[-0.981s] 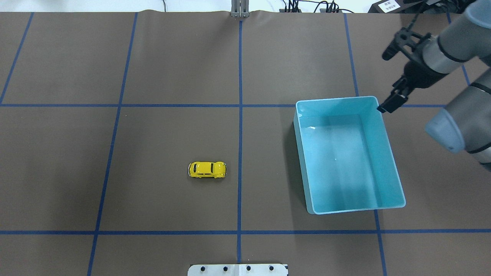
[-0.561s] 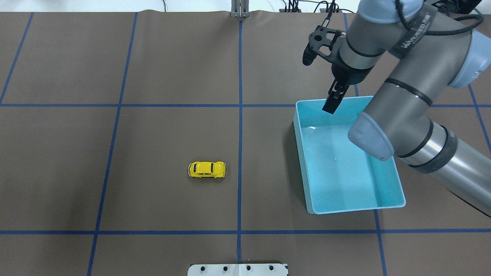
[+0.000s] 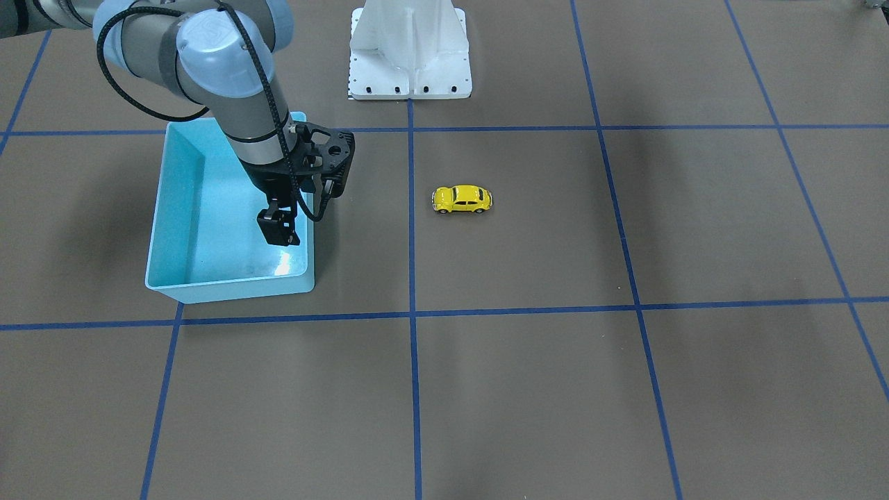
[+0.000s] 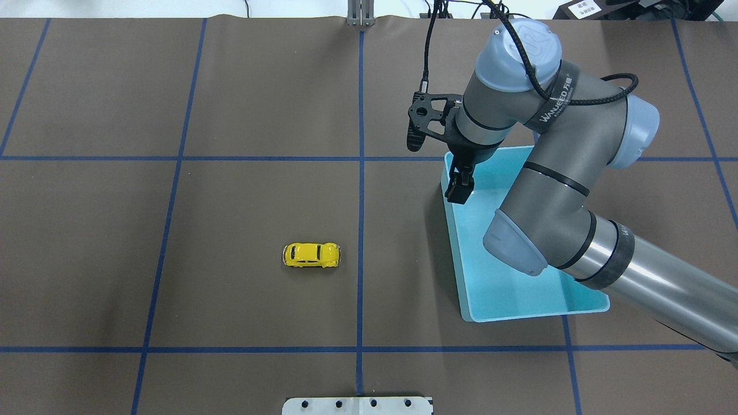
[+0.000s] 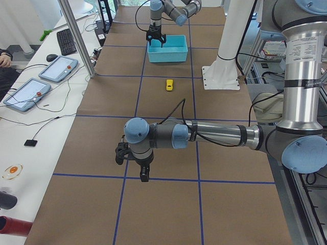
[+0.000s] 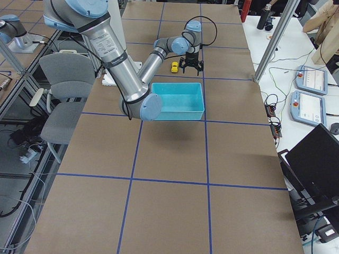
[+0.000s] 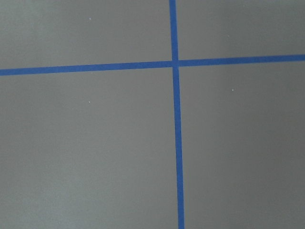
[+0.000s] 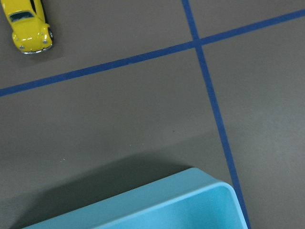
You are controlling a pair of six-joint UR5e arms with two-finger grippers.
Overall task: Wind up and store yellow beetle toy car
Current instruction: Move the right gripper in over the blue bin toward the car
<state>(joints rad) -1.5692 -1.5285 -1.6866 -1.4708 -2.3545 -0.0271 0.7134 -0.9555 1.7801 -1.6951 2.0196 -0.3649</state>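
Observation:
The yellow beetle toy car (image 4: 311,255) (image 3: 462,199) stands on its wheels on the brown mat, untouched, left of the centre line in the overhead view. It also shows at the top left of the right wrist view (image 8: 29,28). My right gripper (image 4: 460,193) (image 3: 279,232) hangs over the far left part of the light blue bin (image 4: 519,316), pointing down, open and holding nothing. A wide stretch of mat lies between it and the car. My left gripper (image 5: 144,176) shows only in the exterior left view, far from the car and holding nothing, and I cannot tell whether it is open.
The bin (image 3: 229,285) holds nothing. A white mount (image 3: 410,48) stands at the mat's near edge. Blue tape lines cross the mat. Tablets and cables lie on a side table (image 5: 30,92) beyond the mat.
My right arm has swung left, from beyond the bin's far right corner along its far edge to its far left corner. The car and bin have not moved.

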